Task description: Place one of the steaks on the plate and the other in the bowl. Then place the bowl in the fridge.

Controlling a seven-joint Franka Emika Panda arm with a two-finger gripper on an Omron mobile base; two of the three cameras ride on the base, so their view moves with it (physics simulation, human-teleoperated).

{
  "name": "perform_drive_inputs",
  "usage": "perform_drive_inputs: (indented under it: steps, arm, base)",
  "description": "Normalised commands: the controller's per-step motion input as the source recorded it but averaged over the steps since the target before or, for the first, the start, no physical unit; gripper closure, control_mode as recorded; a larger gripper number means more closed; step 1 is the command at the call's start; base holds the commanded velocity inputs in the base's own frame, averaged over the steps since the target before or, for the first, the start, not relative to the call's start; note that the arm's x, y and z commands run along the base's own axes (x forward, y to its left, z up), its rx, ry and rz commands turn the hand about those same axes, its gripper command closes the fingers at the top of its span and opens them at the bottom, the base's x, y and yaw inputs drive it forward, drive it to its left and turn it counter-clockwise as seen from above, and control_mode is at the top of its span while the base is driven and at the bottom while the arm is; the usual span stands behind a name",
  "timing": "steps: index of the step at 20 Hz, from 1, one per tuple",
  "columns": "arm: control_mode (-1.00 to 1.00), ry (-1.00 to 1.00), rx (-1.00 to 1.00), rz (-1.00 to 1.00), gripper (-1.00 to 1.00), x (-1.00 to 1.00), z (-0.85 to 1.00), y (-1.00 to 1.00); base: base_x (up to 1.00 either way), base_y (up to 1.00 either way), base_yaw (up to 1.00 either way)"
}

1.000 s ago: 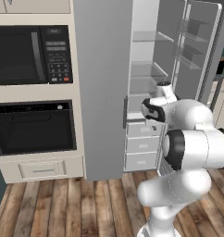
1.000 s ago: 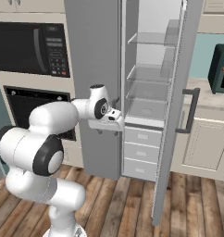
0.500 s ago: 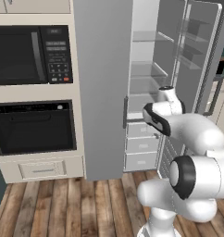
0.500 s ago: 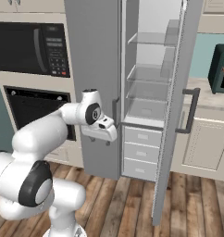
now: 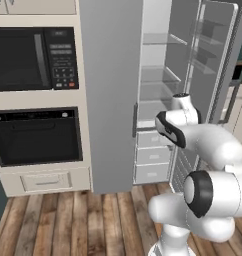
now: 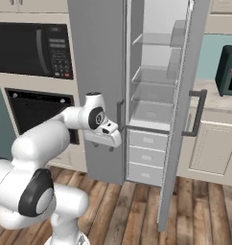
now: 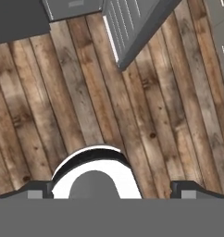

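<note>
The fridge is tall and grey; its left door is closed and its right door is swung wide open. Bare glass shelves and drawers show inside. My gripper hangs in front of the closed left door at drawer height, pointing down at the floor. In the hand view its fingertips stand far apart with nothing between them, so it is open. The bottom edge of the open fridge door shows above the wooden floor. The steaks, the plate and the bowl are out of view.
A black microwave and a built-in oven fill the cabinet wall left of the fridge. A counter with a dark green toaster oven lies right of the open door. Wooden floor spreads below.
The arm has drawn back from the open fridge compartment; the hand has swung left and down in front of the closed door. The jaws stayed open.
</note>
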Motion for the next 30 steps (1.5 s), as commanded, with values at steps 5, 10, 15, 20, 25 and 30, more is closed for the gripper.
perform_drive_inputs:
  steps: [5,10,15,20,25,30]
  arm:
    - [1.0,0.0,0.0,0.0,-1.0,0.0,0.0,0.0]
    - [1.0,0.0,0.0,0.0,-1.0,0.0,0.0,0.0]
    - [1.0,0.0,0.0,0.0,-1.0,0.0,0.0,0.0]
    - [1.0,0.0,0.0,0.0,-1.0,0.0,0.0,0.0]
    - [1.0,0.0,0.0,0.0,-1.0,0.0,0.0,0.0]
    - [1.0,0.0,0.0,0.0,-1.0,0.0,0.0,0.0]
  base:
    - [-0.87,0.0,0.09]
    - [-0.93,0.0,0.55]
    - [-0.64,-0.06,0.71]
    - [-0.73,-0.08,0.66]
    - [-0.72,0.0,0.67]
    - [-0.97,0.0,0.64]
